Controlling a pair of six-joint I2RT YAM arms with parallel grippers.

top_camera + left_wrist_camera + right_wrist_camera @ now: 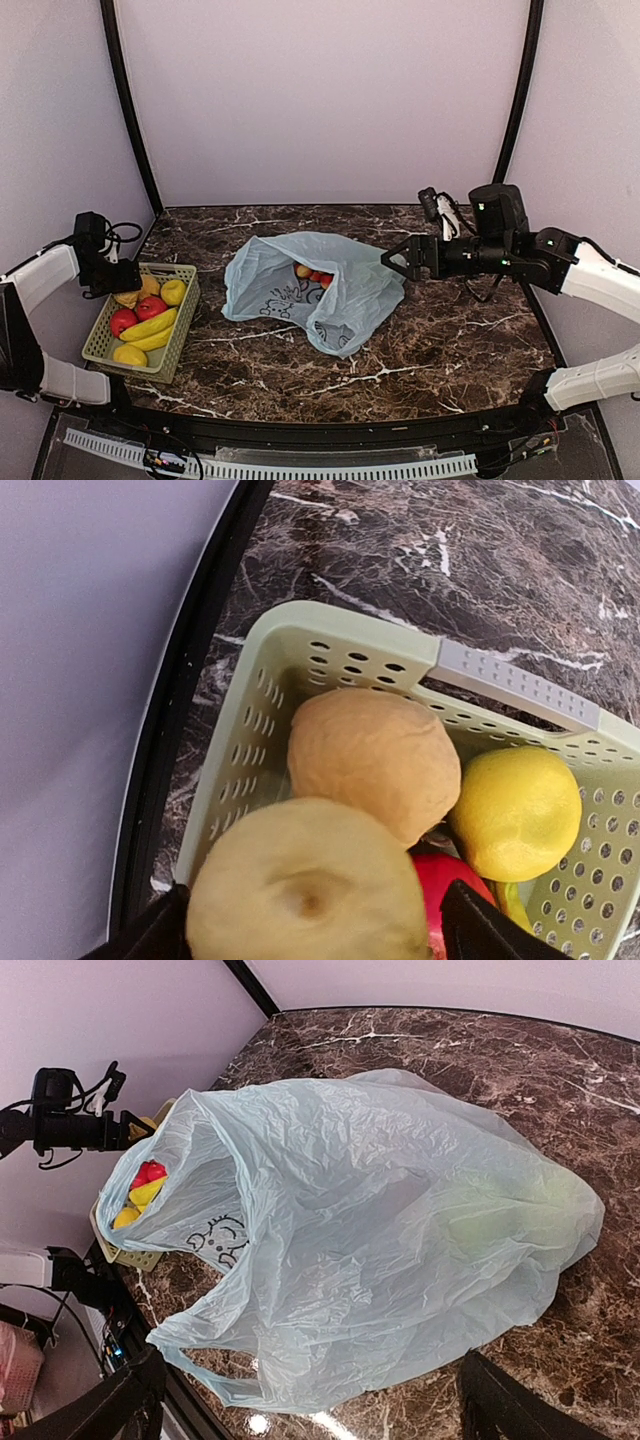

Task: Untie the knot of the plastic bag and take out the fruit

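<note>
Top external view: the bag (300, 285) lies open in the middle of the bench (450, 340), with small red fruits (318, 275) at its mouth. The right tool (400, 258), jaws wide, is just beside the bag's right side. The left tool (120, 285) opens over a yellowish-tan fruit (310, 880) in the basket (188, 320) with bananas (150, 328) and apples (150, 307).

One plastic bag (290, 290), mid-frame — three small red-orange fruits (314, 275) at its mouth. One basket (186, 330), lower left: two red apples (123, 321), two bananas (152, 326), one tan fruit (370, 760) — round yellow fruits (520, 810), count unclear. One yellowish-tan fruit (310, 890) in its back left corner.
</note>
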